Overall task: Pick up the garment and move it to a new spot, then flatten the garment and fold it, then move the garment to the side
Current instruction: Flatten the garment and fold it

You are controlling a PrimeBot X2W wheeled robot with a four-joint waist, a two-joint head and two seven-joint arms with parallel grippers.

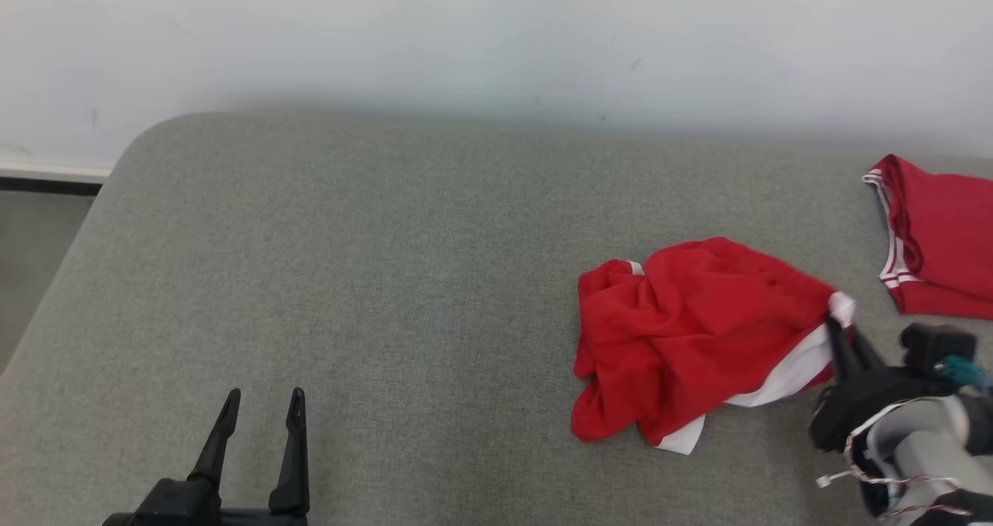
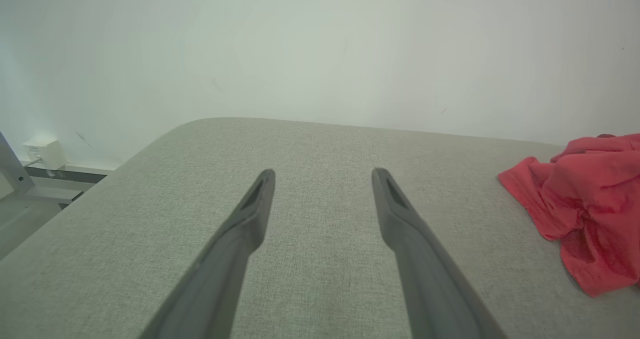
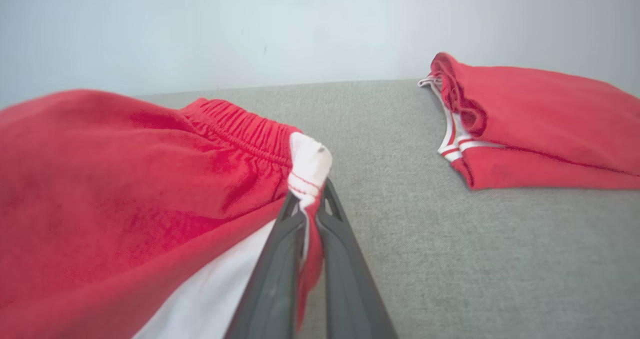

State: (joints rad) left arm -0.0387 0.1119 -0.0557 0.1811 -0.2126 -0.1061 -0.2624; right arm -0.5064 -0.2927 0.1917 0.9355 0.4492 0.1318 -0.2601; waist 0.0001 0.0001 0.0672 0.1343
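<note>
The garment (image 1: 690,336) is a crumpled red piece with white panels, lying right of centre on the grey cushioned surface (image 1: 388,278). My right gripper (image 1: 836,326) is shut on the garment's right corner by the elastic waistband. In the right wrist view the fingertips of that gripper (image 3: 310,199) pinch red-and-white cloth of the garment (image 3: 125,189). My left gripper (image 1: 264,402) stands open at the lower left, well away from the cloth. In the left wrist view that gripper (image 2: 322,176) has only bare fabric between its fingers, with the garment (image 2: 585,199) at the right edge.
A second red garment with white trim (image 1: 942,235) lies folded at the far right edge, also seen in the right wrist view (image 3: 530,129). A pale wall (image 1: 496,37) runs behind the surface. The surface's rounded left corner drops to the floor (image 1: 31,254).
</note>
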